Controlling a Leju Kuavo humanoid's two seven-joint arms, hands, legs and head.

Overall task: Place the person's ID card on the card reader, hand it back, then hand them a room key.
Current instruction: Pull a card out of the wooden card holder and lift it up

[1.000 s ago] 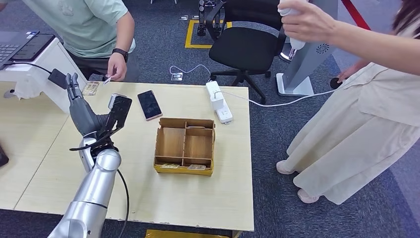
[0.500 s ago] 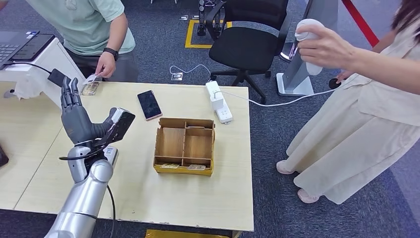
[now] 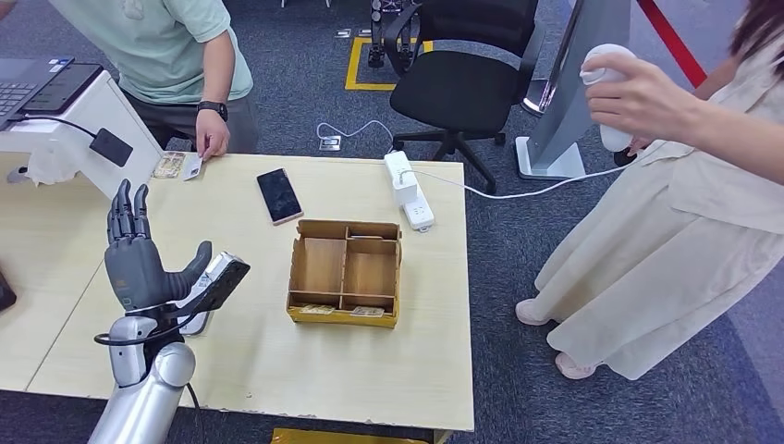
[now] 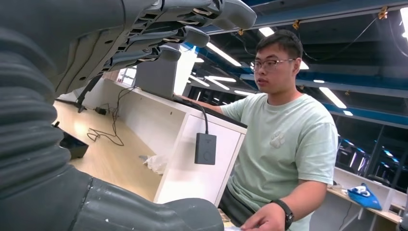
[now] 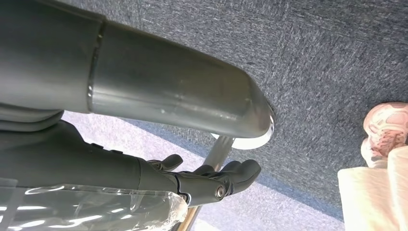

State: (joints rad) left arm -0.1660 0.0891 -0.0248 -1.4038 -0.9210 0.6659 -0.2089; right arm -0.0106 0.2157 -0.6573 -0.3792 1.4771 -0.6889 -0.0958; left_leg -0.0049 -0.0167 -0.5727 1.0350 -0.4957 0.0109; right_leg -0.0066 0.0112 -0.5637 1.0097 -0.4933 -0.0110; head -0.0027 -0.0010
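Observation:
My left hand (image 3: 139,261) is raised over the near left part of the table (image 3: 277,370), fingers upright and apart, holding nothing. At the far left edge a person in a green shirt presses a hand (image 3: 212,144) on a small white card (image 3: 191,166), beside a patterned card (image 3: 169,165). A flat black phone-like device (image 3: 278,195) lies right of them. An open cardboard box (image 3: 345,270) with compartments stands mid-table, with cards (image 3: 367,312) in its front slots. My right hand (image 5: 211,180) hangs by the floor, fingers loose, holding nothing.
A white power strip (image 3: 408,190) with its cable lies at the table's far edge. A second person in beige stands at the right holding a white controller (image 3: 610,92). A black office chair (image 3: 462,79) stands beyond the table. A white desk with a laptop (image 3: 37,88) is at the far left.
My left hand has drawn back from the far left edge toward my body, still holding nothing. The seated person has lowered the white card onto the table. The standing person's controller moved right.

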